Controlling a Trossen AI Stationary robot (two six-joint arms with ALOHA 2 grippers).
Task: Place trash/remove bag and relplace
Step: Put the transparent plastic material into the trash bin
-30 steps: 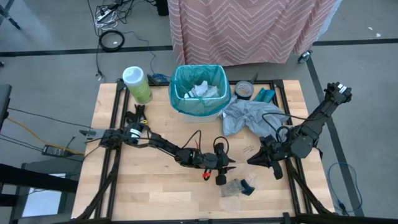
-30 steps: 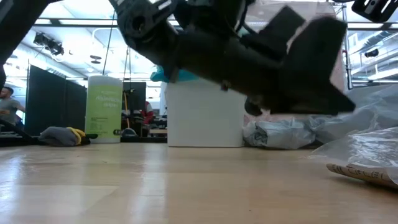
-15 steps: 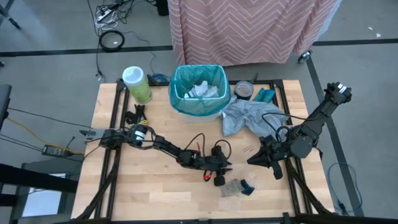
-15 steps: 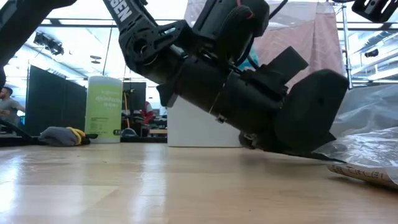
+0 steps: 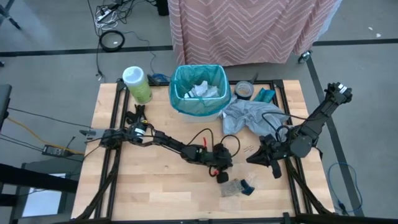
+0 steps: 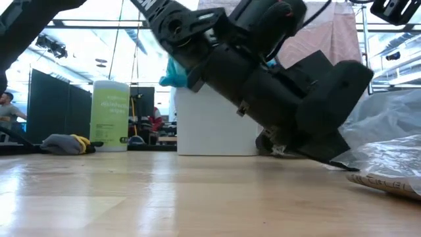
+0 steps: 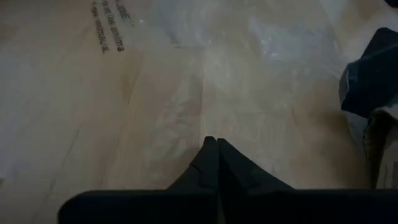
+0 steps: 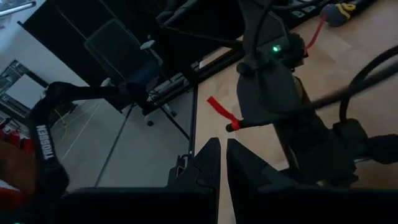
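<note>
Two arms on the wooden surface (image 5: 124, 186), and I'm working the left one. My left claw (image 5: 222, 177) is angled down near the middle of the front edge, just beside the loose trash (image 5: 238, 186): a clear plastic packet (image 5: 231, 188) and a dark blue scrap (image 5: 247, 185) lying flat on the wood. In the left wrist view the fingers (image 7: 211, 163) are pressed together, tips meeting, with nothing between them. They point at bare wood, with clear plastic film ahead and the blue scrap off to one side.

My right claw (image 5: 256, 159) waits toward the right edge, next to the crumpled grey plastic bag (image 5: 249, 116). Its wrist view shows only a thin slit between the fingers (image 8: 208, 163) and nothing held.

Over by the back edge, the white bin (image 5: 199, 93) wears its teal liner bag (image 5: 180, 87), and white paper already sits inside. A green canister (image 5: 137, 84) stands near the back left corner.

I judge we're in the litter-collecting step, with the liner swap not yet begun. Next I need to spread the left claw, settle it over the packet, and pinch. That thin film lies flat, so I expect the tips must come right down to the wood to catch an edge, then carry it back to the bin.
</note>
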